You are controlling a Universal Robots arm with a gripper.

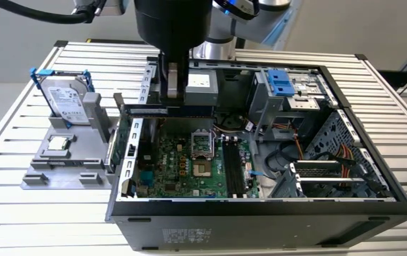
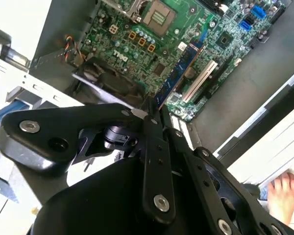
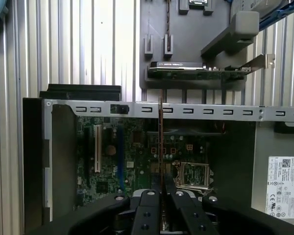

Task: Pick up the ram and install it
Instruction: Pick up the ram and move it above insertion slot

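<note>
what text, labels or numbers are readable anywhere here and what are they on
Nothing can be quoted with confidence.
hard drive label: print too small to read.
white sticker on the grey metal box inside the case: too small to read.
case front label: too small to read.
motherboard: a white maker's mark, not quoted; other print too small.
ram in the jaws: no print visible.

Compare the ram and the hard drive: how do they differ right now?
The ram is a thin dark strip; the hard drive is a broad silver block with blue trim. The ram is gripped in the claw over the open case; the hard drive stands in the grey holder beside it. Both are on edge.
</note>
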